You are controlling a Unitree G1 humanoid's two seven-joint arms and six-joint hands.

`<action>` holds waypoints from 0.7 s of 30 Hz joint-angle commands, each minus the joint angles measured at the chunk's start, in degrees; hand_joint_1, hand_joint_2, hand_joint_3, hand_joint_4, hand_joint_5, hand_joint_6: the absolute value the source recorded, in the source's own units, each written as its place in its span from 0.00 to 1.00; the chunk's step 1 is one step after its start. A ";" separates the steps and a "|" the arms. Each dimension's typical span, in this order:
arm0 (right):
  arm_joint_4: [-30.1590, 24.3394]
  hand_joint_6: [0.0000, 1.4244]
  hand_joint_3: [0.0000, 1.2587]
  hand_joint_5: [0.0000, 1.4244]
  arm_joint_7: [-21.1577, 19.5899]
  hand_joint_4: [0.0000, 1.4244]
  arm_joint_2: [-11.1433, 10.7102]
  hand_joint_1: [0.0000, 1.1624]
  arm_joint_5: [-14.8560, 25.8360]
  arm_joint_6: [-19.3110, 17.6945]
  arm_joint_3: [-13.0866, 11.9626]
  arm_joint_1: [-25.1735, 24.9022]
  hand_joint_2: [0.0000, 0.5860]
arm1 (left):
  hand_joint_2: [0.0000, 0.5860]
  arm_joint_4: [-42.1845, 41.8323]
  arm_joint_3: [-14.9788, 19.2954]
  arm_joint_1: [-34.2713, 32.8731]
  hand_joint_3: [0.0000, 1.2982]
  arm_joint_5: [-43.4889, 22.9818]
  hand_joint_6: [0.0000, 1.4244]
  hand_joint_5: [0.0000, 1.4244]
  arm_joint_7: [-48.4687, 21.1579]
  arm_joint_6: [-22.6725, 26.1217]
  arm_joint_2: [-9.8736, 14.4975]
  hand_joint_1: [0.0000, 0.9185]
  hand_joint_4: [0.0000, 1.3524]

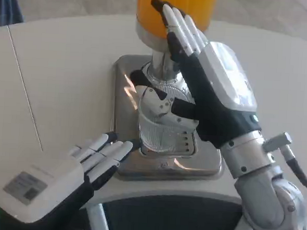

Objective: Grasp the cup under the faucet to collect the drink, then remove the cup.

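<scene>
- Looking down at the right hand [207,92], white-backed with black and white fingers, raised in front of the drink dispenser.
- Thumb spread open by the clear ribbed plastic cup [160,131], other fingers [182,31] stretched straight up past it, lying against the orange juice tank [175,12] above.
- Clamped on the cup or just pressed against it? Not clamped, the hand is open; can't tell whether it presses against the cup.
- Cup upright, by that hand, directly under the silver metal neck of the dispenser [164,66].
- Sitting on the shiny steel drip tray [166,168], just below the heel of the right hand.
- Left hand [96,158] low and nearer the camera, fingers laid out flat and side by side, holding nothing.
- Fingertips just reaching over the near-left edge of the tray, well above the cup base, not touching it.
- Round white table [62,68] spread out beyond both hands.
</scene>
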 commanded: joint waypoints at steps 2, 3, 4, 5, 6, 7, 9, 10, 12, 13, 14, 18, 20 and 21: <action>2.69 0.02 0.00 0.00 4.35 0.00 -1.19 0.33 -0.57 1.53 2.38 0.65 0.77 | 0.18 0.48 -0.29 0.14 0.00 0.15 0.07 0.00 -0.97 0.30 0.32 0.05 0.00; 2.78 0.02 0.00 0.00 4.53 0.00 -1.31 0.33 -0.68 1.60 2.54 0.50 0.77 | 0.18 0.51 -0.30 0.12 0.00 0.13 0.07 0.00 -1.00 0.33 0.31 0.05 0.00; 2.87 0.02 0.00 0.00 4.72 0.00 -1.41 0.33 -0.75 1.66 2.67 0.34 0.77 | 0.18 0.53 -0.30 0.10 0.00 0.12 0.07 0.00 -1.02 0.34 0.30 0.05 0.00; 2.98 0.02 0.00 0.00 4.91 0.00 -1.49 0.33 -0.84 1.74 2.80 0.16 0.77 | 0.18 0.54 -0.28 0.09 0.00 0.10 0.07 0.00 -1.07 0.36 0.28 0.05 0.00; 3.05 0.02 0.00 0.00 5.04 0.00 -1.54 0.33 -0.89 1.79 2.88 0.04 0.77 | 0.18 0.57 -0.26 0.07 0.00 0.07 0.07 0.00 -1.10 0.35 0.26 0.05 0.00; 3.13 0.02 0.00 0.00 5.19 0.00 -1.59 0.33 -0.94 1.88 2.98 -0.10 0.77 | 0.18 0.59 -0.24 0.06 0.00 0.05 0.07 0.00 -1.12 0.35 0.24 0.05 0.00; 3.30 0.01 0.00 0.00 5.56 0.00 -1.73 0.33 -1.03 2.06 3.19 -0.37 0.77 | 0.18 0.66 -0.24 0.01 0.00 0.00 0.07 0.00 -1.18 0.40 0.24 0.05 0.00; 3.35 0.01 0.00 0.00 5.70 0.00 -1.82 0.33 -1.10 2.14 3.31 -0.48 0.77 | 0.18 0.68 -0.24 0.00 0.00 -0.03 0.07 0.00 -1.20 0.43 0.23 0.05 0.00; 3.45 0.01 0.00 0.00 6.11 0.00 -2.04 0.32 -1.31 2.35 3.62 -0.71 0.77 | 0.18 0.75 -0.28 -0.08 0.00 -0.06 0.07 0.00 -1.26 0.48 0.25 0.05 0.00; 3.54 0.01 0.00 0.00 6.41 0.00 -2.13 0.32 -1.44 2.55 3.78 -0.86 0.77 | 0.18 0.80 -0.31 -0.15 0.00 -0.06 0.07 0.00 -1.26 0.47 0.28 0.05 0.00; 3.65 0.01 0.00 0.00 6.75 0.00 -2.20 0.32 -1.48 2.77 3.92 -1.02 0.77 | 0.18 0.86 -0.33 -0.22 0.00 -0.09 0.07 0.00 -1.27 0.47 0.29 0.05 0.00; 3.81 0.01 0.00 0.00 7.23 0.00 -2.52 0.32 -1.60 3.10 4.42 -1.38 0.77 | 0.18 1.06 -0.41 -0.52 0.00 -0.24 0.07 0.00 -1.39 0.42 0.39 0.05 0.00; 4.06 0.01 0.00 0.00 7.75 0.00 -2.68 0.32 -1.96 3.20 4.84 -1.85 0.77 | 0.18 1.06 -0.43 -0.62 0.00 -0.27 0.07 0.00 -1.49 0.47 0.39 0.05 0.00; 4.15 0.01 0.00 0.00 7.99 0.00 -2.73 0.32 -2.09 3.30 5.02 -2.03 0.77 | 0.18 1.06 -0.43 -0.63 0.00 -0.27 0.07 0.00 -1.52 0.51 0.37 0.05 0.00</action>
